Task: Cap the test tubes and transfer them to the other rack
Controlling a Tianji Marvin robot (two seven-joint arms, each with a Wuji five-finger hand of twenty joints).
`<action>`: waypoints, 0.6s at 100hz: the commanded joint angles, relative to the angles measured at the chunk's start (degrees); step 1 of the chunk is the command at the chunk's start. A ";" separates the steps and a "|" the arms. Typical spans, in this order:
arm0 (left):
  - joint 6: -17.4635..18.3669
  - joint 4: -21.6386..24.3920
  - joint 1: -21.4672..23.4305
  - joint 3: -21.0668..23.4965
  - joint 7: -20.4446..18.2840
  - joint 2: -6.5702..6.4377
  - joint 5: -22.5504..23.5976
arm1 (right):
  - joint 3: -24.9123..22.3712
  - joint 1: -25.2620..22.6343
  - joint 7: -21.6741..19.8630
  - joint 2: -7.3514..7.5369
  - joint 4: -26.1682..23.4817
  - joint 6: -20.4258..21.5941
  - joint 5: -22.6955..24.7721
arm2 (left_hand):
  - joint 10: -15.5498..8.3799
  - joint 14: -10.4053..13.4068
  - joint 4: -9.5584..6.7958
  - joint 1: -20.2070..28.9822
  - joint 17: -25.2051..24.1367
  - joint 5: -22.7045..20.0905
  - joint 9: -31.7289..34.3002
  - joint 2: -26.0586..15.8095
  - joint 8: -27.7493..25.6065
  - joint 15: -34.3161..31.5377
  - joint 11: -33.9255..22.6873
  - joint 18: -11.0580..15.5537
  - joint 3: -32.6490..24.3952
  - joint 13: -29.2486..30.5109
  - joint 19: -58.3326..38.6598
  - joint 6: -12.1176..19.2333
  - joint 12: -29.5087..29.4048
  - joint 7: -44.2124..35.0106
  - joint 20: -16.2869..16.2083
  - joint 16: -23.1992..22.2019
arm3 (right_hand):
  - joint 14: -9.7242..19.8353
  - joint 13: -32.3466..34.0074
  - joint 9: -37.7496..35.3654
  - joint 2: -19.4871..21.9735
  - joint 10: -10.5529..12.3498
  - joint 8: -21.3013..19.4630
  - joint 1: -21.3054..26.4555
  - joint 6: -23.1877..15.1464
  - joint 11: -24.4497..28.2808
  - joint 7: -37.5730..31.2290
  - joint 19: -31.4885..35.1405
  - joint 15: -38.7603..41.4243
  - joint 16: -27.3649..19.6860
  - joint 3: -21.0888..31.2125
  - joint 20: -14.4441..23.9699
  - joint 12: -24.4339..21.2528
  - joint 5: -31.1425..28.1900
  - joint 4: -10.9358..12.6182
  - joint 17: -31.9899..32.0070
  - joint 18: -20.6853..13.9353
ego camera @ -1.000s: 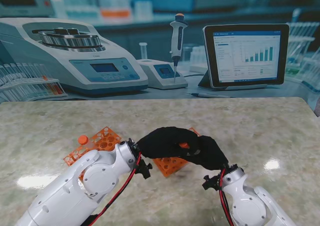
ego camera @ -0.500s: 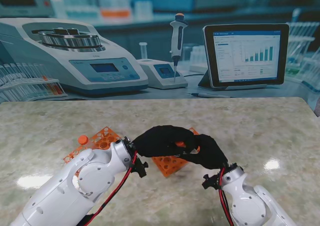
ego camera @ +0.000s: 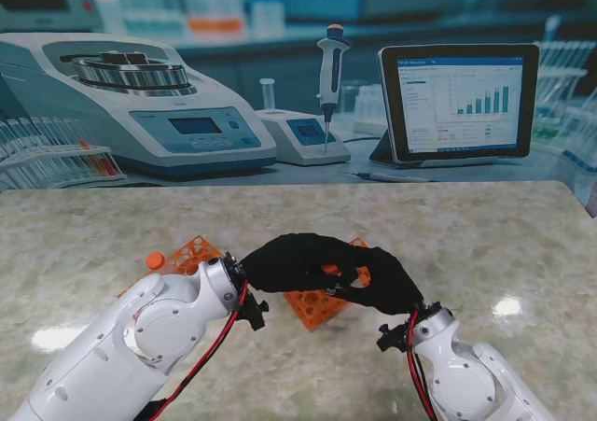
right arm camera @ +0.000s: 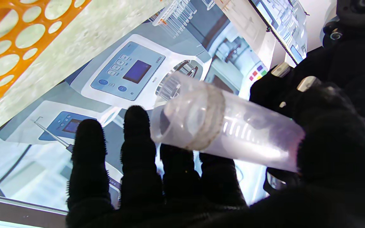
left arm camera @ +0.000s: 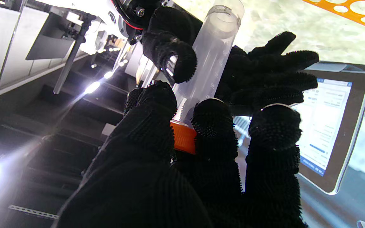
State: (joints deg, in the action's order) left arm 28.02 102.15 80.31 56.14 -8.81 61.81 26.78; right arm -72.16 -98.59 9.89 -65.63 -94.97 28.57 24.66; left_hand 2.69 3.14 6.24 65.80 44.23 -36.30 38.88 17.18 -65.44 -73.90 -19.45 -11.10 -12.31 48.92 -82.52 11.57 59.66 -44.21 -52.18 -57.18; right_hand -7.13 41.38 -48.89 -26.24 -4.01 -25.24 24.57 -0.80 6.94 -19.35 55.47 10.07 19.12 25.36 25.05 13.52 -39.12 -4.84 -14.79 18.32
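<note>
Above the middle of the table my two black-gloved hands meet. My right hand (ego camera: 384,286) (right arm camera: 157,177) is opening around a clear test tube (left arm camera: 212,53) (right arm camera: 233,133), thumb across its side. My left hand (ego camera: 294,260) (left arm camera: 176,164) pinches an orange cap (ego camera: 333,271) (left arm camera: 184,139) set against the tube's end. How far the cap is seated is hidden by the fingers. One orange rack (ego camera: 317,307) lies under the hands. A second orange rack (ego camera: 196,251) sits to the left, partly behind my left forearm.
A loose orange cap (ego camera: 155,259) lies on the marble table (ego camera: 485,234) by the left rack. Along the far edge are a centrifuge (ego camera: 140,104), a pipette on its stand (ego camera: 329,76) and a tablet (ego camera: 457,99).
My left forearm has drifted left and nearer to me, and the left hand has turned a little around the cap. The right hand has risen a little and opened wider.
</note>
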 commanded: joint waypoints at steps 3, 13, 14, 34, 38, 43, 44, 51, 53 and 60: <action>-0.15 0.45 0.50 0.31 -0.69 -0.52 0.09 | -0.06 0.05 0.11 0.07 0.22 -0.03 0.35 | -2.47 10.69 -3.32 8.17 0.94 -12.24 11.93 -11.99 -10.18 -1.10 -22.63 -1.04 -19.95 0.65 0.01 -0.28 5.38 -32.03 -2.70 0.59 | 0.00 -3.81 3.42 3.49 -0.72 1.19 -3.95 1.62 -2.00 1.97 -3.31 -2.92 -3.78 2.62 -4.79 -2.71 3.30 0.21 3.65 0.98; -0.04 0.72 0.81 0.78 -1.12 -0.67 0.25 | -0.07 0.15 -0.35 0.22 0.23 -0.36 0.68 | -2.51 10.60 -3.32 8.17 0.96 -12.35 12.04 -11.98 -10.15 -1.13 -22.67 -1.13 -19.98 0.68 0.08 -0.33 5.38 -32.08 -2.72 0.57 | -0.25 -7.22 6.49 4.81 -0.94 1.67 -6.90 2.31 -3.30 3.17 -5.56 -4.47 -6.69 2.76 -9.07 -5.14 5.43 -0.10 6.45 1.07; -0.03 0.76 0.85 0.83 -1.16 -0.68 0.27 | -0.07 0.16 -0.37 0.22 0.24 -0.39 0.71 | -2.51 10.60 -3.32 8.17 0.96 -12.36 12.05 -11.98 -10.15 -1.13 -22.67 -1.13 -19.98 0.68 0.08 -0.33 5.39 -32.08 -2.73 0.57 | -0.23 -7.51 6.79 4.92 -0.91 1.68 -7.12 2.35 -3.41 3.22 -5.73 -4.59 -6.79 2.71 -9.23 -5.24 5.54 -0.12 6.77 1.11; 0.14 1.35 1.72 1.98 -2.07 -0.99 0.37 | 0.22 0.55 0.10 0.16 0.55 -0.94 1.30 | -2.58 10.51 -3.31 8.17 0.89 -12.35 12.09 -11.93 -10.10 -1.18 -22.67 -1.25 -20.00 0.74 0.21 -0.22 5.37 -32.11 -2.77 0.53 | -0.86 -11.58 9.90 6.27 -1.08 1.97 -10.62 2.98 -3.98 4.19 -8.28 -6.01 -9.69 2.78 -12.84 -7.02 7.55 -0.44 9.49 1.28; 0.16 1.44 1.90 2.21 -2.17 -1.04 0.46 | 0.32 0.65 0.37 0.11 0.65 -1.01 1.50 | -2.55 10.49 -3.31 8.17 0.89 -12.39 12.09 -11.93 -10.08 -1.19 -22.65 -1.26 -20.01 0.74 0.22 -0.21 5.36 -32.12 -2.78 0.52 | -0.89 -12.19 10.47 6.28 -1.11 2.01 -11.34 3.09 -3.80 4.38 -8.99 -6.12 -11.04 3.47 -14.17 -7.68 7.77 -0.46 9.58 1.27; 0.18 1.57 2.13 2.52 -2.34 -1.10 0.56 | 0.38 0.74 0.65 0.09 0.72 -1.10 1.82 | -2.60 10.49 -3.30 8.17 0.90 -12.39 12.09 -11.92 -10.07 -1.19 -22.65 -1.26 -19.98 0.74 0.23 -0.20 5.35 -32.12 -2.79 0.51 | -0.95 -13.23 10.93 6.58 -1.02 2.06 -11.78 3.13 -3.92 4.55 -9.40 -6.49 -11.51 3.49 -14.60 -7.89 8.17 -0.54 10.26 1.17; 0.19 1.59 2.17 2.59 -2.37 -1.11 0.57 | 0.39 0.75 0.68 0.09 0.74 -1.11 1.88 | -2.59 10.49 -3.30 8.17 0.90 -12.38 12.09 -11.93 -10.06 -1.19 -22.65 -1.26 -19.99 0.74 0.23 -0.20 5.35 -32.11 -2.80 0.51 | -0.94 -13.47 11.11 6.68 -1.03 2.07 -11.89 3.15 -3.98 4.59 -9.54 -6.58 -11.61 3.48 -14.71 -7.94 8.25 -0.55 10.44 1.15; 0.29 1.72 2.55 3.10 -2.55 -1.19 0.70 | 0.42 0.89 0.93 0.07 0.88 -1.16 2.27 | -2.57 10.49 -3.30 8.17 0.89 -12.33 12.14 -11.94 -10.05 -1.19 -22.67 -1.26 -19.96 0.74 0.25 -0.19 5.35 -32.12 -2.81 0.50 | -1.00 -14.11 11.36 6.88 -1.11 2.08 -12.32 3.14 -4.07 4.66 -10.10 -6.76 -12.12 3.51 -15.27 -8.14 8.41 -0.60 10.77 1.14; 0.33 1.75 2.67 3.26 -2.59 -1.21 0.77 | 0.43 0.92 0.94 0.07 0.90 -1.18 2.29 | -2.58 10.49 -3.30 8.17 0.89 -12.35 12.11 -11.94 -10.04 -1.19 -22.66 -1.26 -19.98 0.74 0.26 -0.18 5.35 -32.13 -2.82 0.50 | -1.03 -14.24 11.45 6.89 -1.16 2.09 -12.40 3.09 -4.12 4.69 -10.23 -6.80 -12.22 3.51 -15.40 -8.18 8.47 -0.62 10.85 1.13; 0.42 1.90 3.13 3.87 -2.76 -1.30 0.98 | 0.48 1.03 0.93 0.06 0.98 -1.26 2.23 | -2.61 10.49 -3.30 8.17 0.85 -12.40 12.11 -11.93 -10.03 -1.19 -22.67 -1.27 -19.97 0.74 0.29 -0.16 5.35 -32.17 -2.82 0.50 | -1.13 -14.22 11.32 7.02 -1.03 2.05 -12.72 3.03 -4.05 4.61 -10.53 -6.70 -12.47 3.55 -15.79 -8.27 8.28 -0.64 10.86 1.24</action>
State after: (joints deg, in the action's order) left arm 28.33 103.81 82.72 59.61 -11.06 61.04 27.44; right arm -71.69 -97.61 10.70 -65.40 -94.00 27.69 27.22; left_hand 2.79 3.49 6.24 65.80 44.23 -40.23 38.88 17.18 -71.40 -74.08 -19.45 -11.36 -12.37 48.93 -82.45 15.19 60.10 -46.02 -52.20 -56.91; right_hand -8.31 29.39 -39.64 -23.37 -4.73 -23.69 14.94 1.93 3.75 -15.37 45.88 4.58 7.64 27.79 10.68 5.98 -32.24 -4.84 -4.96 19.06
